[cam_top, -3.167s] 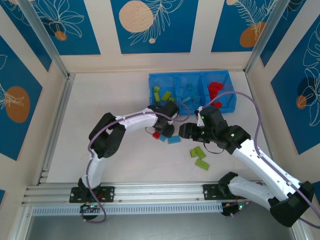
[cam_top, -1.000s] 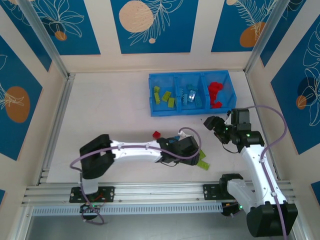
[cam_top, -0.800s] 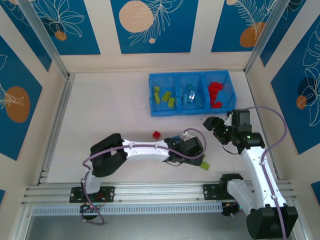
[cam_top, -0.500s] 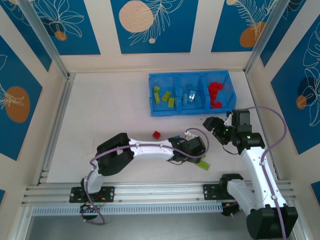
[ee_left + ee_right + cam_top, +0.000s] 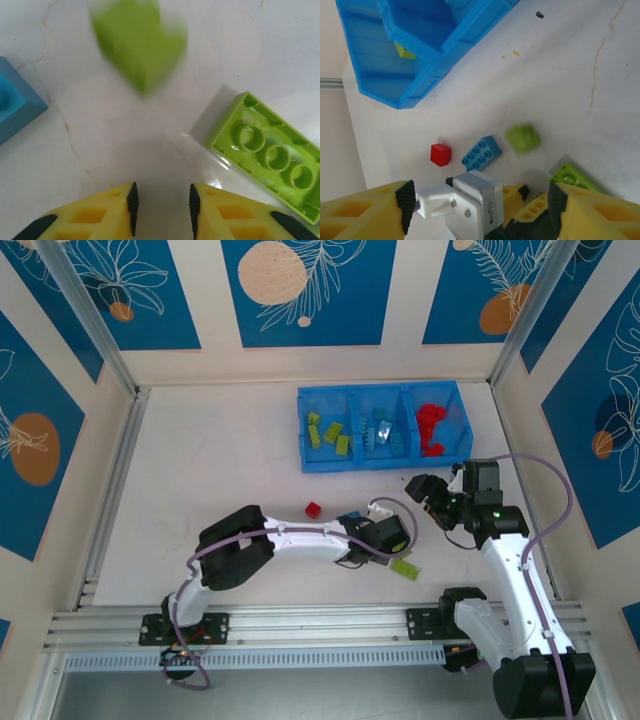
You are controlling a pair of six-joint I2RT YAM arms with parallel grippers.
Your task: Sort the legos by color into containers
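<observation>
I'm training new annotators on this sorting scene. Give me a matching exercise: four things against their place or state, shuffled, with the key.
1. loose red brick
2. lime green brick nearest the left gripper
3. right gripper
4. tray's middle compartment

a. holds light blue bricks
b. open, empty
c. on the table, just left of a blue brick
d. hollow underside up

Pairs: 1-c, 2-d, 3-b, 4-a.

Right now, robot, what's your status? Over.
Left gripper open, empty, beside upside-down green lego. Right gripper open, empty. Blurred green lego, blue lego, red lego loose on table. Nothing blocks tray.
</observation>
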